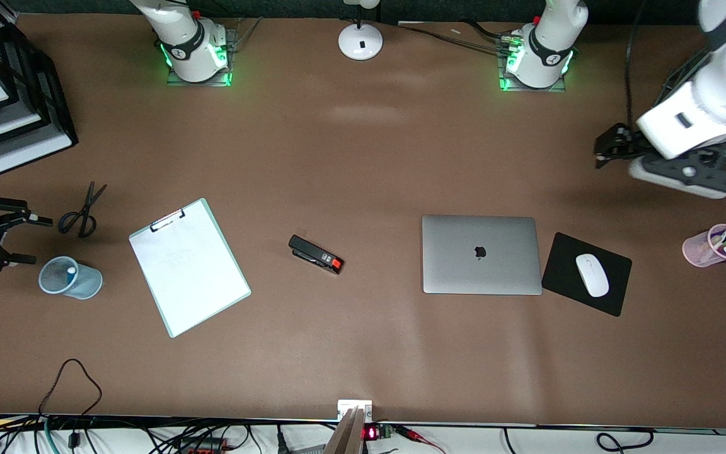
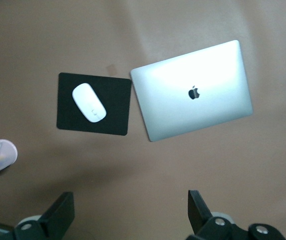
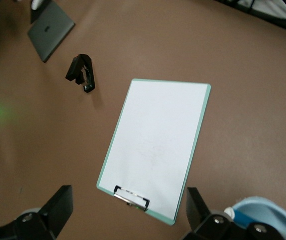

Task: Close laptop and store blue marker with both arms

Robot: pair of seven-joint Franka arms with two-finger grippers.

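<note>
- laptop (image 1: 481,255): lid flat down, logo up, mid table toward the left arm's end. Long axis runs arm-end to arm-end. Looks shut already imo.
- blue marker (image 1: 71,270): only a white tip w/ a bit of blue shows, standing inside the blue mesh cup (image 1: 89,284) at the right arm's end. I'd call it stored, but most of it is hidden, so not 100%.
- right tool (image 1: 38,240): fingers spread, nothing in them, hanging over bare table just beside the blue mesh cup. Def the arm closer to the marker.
- left tool (image 1: 599,153): fingers spread too, empty, over bare table near the left arm's end. The laptop lies toward the table's middle from it, mouse pad (image 1: 564,268) in between-ish.
- so if anything's left, laptop = left arm's job, marker/cup = right arm's.
- counts: 1 laptop, 1 blue marker, 2 cups (the blue mesh one + pink cup (image 1: 697,249)), 1 mouse pad, 1 mouse (image 1: 592,275), 1 stapler (image 1: 316,254), 1 clipboard (image 1: 190,268), 1 scissors (image 1: 82,211).
</note>
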